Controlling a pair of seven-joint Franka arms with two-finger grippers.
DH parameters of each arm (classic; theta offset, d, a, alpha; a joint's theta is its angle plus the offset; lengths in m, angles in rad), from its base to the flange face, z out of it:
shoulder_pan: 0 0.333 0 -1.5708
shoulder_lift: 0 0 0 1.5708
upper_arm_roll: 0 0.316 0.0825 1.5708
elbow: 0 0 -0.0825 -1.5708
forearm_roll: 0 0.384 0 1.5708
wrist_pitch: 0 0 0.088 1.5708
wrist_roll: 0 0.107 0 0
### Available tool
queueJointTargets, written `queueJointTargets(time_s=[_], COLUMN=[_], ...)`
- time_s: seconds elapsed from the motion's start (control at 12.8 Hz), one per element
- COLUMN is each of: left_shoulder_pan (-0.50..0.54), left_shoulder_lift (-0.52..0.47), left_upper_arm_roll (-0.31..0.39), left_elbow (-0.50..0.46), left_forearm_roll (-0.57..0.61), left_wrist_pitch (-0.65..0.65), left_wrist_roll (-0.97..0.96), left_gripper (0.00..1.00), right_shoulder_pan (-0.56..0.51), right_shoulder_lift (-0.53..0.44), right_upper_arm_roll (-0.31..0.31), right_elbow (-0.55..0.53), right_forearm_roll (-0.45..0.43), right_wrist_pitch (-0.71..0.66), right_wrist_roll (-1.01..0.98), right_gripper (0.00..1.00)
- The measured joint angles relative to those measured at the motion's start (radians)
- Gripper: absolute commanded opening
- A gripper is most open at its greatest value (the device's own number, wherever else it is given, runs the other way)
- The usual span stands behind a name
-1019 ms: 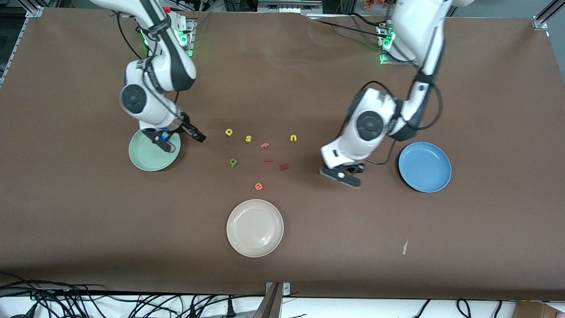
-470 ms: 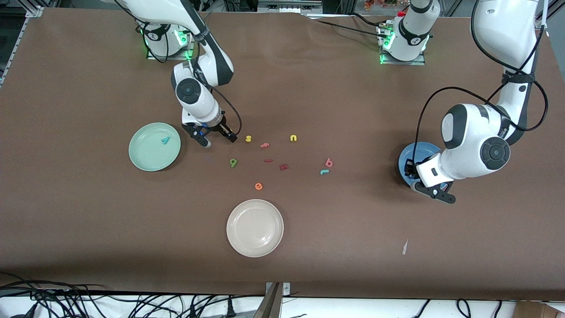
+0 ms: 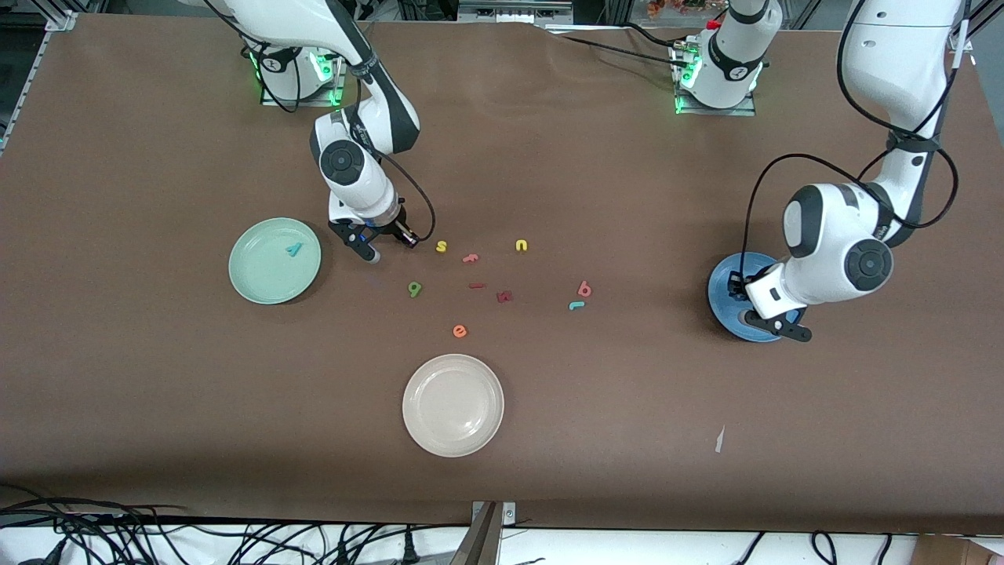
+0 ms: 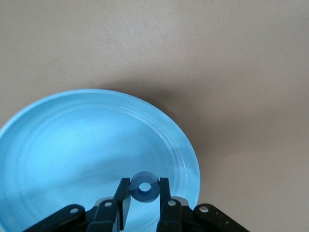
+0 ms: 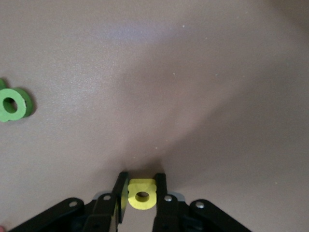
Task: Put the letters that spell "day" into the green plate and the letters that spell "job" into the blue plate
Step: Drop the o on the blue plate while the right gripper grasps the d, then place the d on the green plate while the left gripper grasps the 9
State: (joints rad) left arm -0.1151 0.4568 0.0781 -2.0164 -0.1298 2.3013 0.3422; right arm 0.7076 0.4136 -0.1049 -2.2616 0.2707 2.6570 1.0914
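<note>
— So, what are your two claws doing?

— My right claw (image 5: 141,193) is clamped on the yellow "a" (image 5: 142,194), low over the brown tabletop (image 3: 549,157) between the green plate (image 3: 255,282) and the yellow "s" (image 3: 441,246). My left claw (image 4: 144,191) pinches the blue "o" (image 4: 145,186) just over the blue plate (image 4: 58,145), close to that plate's rim.

— And the rest of the letters?

— The teal "y" (image 3: 293,249) lies in the green plate, which sits toward the right arm's end of the tabletop. The green "d" (image 3: 415,289) lies near the tabletop's middle, nearer the front camera than the "s". The pink "b" (image 3: 584,289) and teal "j" (image 3: 576,305) lie just beside each other, between the middle cluster and the blue plate, which sits toward the left arm's end.
</note>
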Motion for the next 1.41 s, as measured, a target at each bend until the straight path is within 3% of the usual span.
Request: queueJointTargets(time_s=[0.08, 0.16, 0.24, 0.31, 0.47, 0.78, 1.02, 1.41], left_shoulder_pan=[-0.005, -0.008, -0.008, -0.008, -0.008, -0.01, -0.039, -0.235], left_shoulder_lift=[-0.009, -0.023, -0.037, -0.05, -0.073, -0.118, -0.128, -0.123], left_upper_arm_roll=[-0.001, -0.002, -0.002, -0.001, -0.002, -0.003, -0.013, -0.083], left_elbow=[-0.037, -0.078, -0.117, -0.144, -0.158, -0.158, -0.152, -0.106], left_forearm_roll=[0.011, 0.037, 0.055, 0.06, 0.063, 0.066, 0.067, -0.017], left_wrist_pitch=[0.047, 0.107, 0.159, 0.186, 0.2, 0.202, 0.209, 0.213], left_wrist_roll=[0.0, -0.001, -0.002, -0.002, -0.002, -0.002, -0.001, -0.133], left_gripper=[0.0, 0.1, 0.24, 0.46, 0.64, 0.65, 0.64, 0.61], right_shoulder_pan=[0.0, 0.0, 0.001, 0.002, 0.002, 0.0, 0.0, 0.0], right_shoulder_lift=[0.0, -0.002, -0.009, -0.023, -0.082, -0.229, -0.269, -0.269], right_upper_arm_roll=[0.0, -0.002, -0.01, -0.028, -0.084, -0.267, -0.392, -0.479], right_elbow=[0.0, 0.001, 0.003, 0.006, 0.014, 0.028, 0.028, 0.026], right_forearm_roll=[0.0, 0.0, 0.0, 0.0, 0.0, 0.0, 0.0, 0.0], right_wrist_pitch=[0.0, 0.001, 0.0, -0.009, -0.094, -0.336, -0.43, -0.444], right_wrist_roll=[-0.001, -0.004, -0.011, -0.027, -0.102, -0.362, -0.537, -0.712], right_gripper=[0.08, 0.08, 0.09, 0.09, 0.09, 0.09, 0.09, 0.09])
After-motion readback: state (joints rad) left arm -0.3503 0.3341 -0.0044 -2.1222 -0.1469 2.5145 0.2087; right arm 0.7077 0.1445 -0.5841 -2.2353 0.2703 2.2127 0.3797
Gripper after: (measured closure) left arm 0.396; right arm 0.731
